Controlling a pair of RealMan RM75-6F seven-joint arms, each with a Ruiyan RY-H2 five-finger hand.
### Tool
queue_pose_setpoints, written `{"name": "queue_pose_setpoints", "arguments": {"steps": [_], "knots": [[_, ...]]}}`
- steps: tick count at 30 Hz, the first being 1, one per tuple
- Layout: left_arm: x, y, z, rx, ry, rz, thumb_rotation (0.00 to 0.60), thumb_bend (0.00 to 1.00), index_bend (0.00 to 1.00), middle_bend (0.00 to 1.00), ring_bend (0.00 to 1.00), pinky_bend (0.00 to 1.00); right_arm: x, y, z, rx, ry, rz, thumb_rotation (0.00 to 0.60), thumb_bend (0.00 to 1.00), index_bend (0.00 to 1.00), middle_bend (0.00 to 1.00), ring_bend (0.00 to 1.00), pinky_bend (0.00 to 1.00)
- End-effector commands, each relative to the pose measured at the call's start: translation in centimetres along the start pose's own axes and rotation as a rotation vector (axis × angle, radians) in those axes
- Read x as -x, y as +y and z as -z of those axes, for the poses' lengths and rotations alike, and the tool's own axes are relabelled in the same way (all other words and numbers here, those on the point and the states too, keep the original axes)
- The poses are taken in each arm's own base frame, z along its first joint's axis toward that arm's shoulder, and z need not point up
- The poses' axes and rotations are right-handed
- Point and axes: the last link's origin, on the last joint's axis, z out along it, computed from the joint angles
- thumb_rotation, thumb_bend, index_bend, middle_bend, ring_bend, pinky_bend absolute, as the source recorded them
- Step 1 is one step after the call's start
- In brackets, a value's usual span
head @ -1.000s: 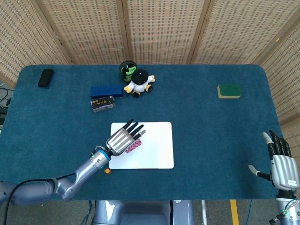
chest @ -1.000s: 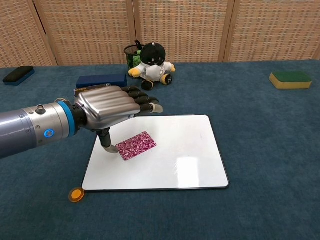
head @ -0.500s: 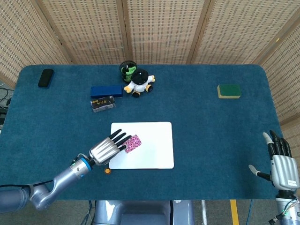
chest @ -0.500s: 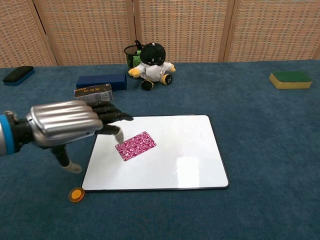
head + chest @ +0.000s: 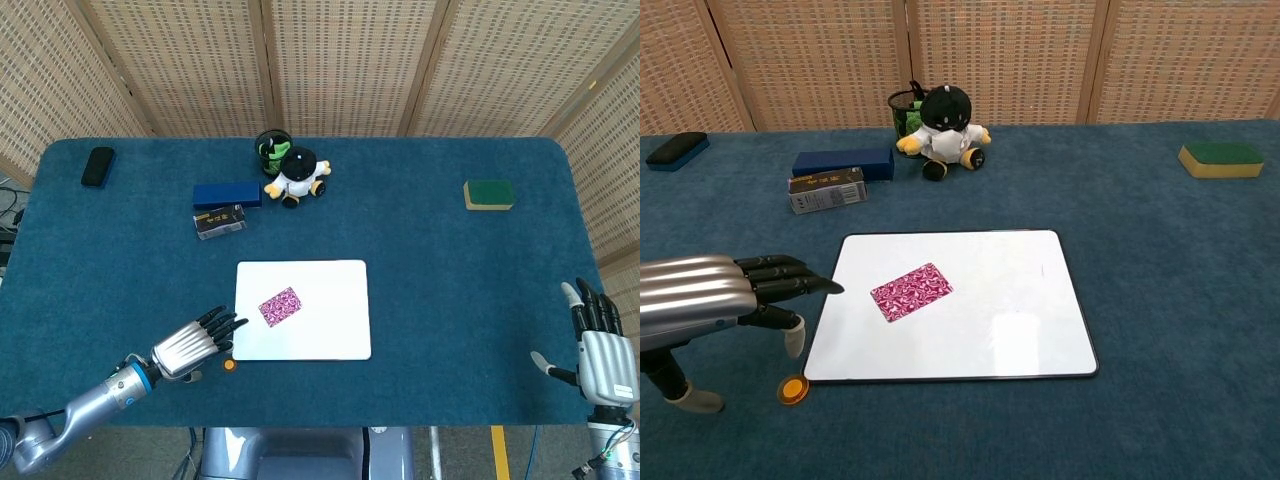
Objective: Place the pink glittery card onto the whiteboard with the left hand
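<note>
Hovering off the whiteboard's left edge, near its front left corner, the left hand (image 5: 190,346) is palm-down with its dark fingers (image 5: 788,288) stretched out flat and a bit apart, holding nothing. Its thumb hangs down underneath in the chest view. The forearm runs back toward the table's front left corner. A small orange disc (image 5: 792,389) sits on the table just under the hand, right beside the whiteboard's front left corner.

The pink glittery card (image 5: 911,291) lies flat on the whiteboard (image 5: 330,335), in its left half, turned at an angle to the board's edges. Nothing's touching it.

Toward the table's back edge there's a black eraser-looking thing (image 5: 97,166) near the back left corner, then a blue box (image 5: 226,193) with a small dark box (image 5: 220,221) just in front of it, and a plush toy (image 5: 297,176) right in front of a black cup (image 5: 268,146). A green sponge (image 5: 489,193) sits toward the right edge.

Over past the table's front right corner, the right hand (image 5: 603,350) is held level, fingers pointing forward and close together, thumb sticking out to the side, holding nothing.
</note>
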Motion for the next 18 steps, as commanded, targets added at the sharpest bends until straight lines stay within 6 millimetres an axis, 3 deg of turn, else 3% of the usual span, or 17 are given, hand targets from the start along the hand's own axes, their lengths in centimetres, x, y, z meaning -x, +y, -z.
{"name": "queue_pose_setpoints", "arguments": {"steps": [1,18], "knots": [[0.4,-0.1,0.5,0.005,0.008,0.001,0.600,0.16,0.37,0.00,0.00,0.00,0.0,0.0,0.0,0.000,-0.001,-0.001,0.600,0.00,0.00,0.00,0.00,0.00],[1.2,0.8,-1.3,0.021,0.035,0.012,0.600,0.19,0.40,0.00,0.00,0.00,0.0,0.0,0.0,-0.001,-0.004,-0.005,0.600,0.00,0.00,0.00,0.00,0.00]]}}
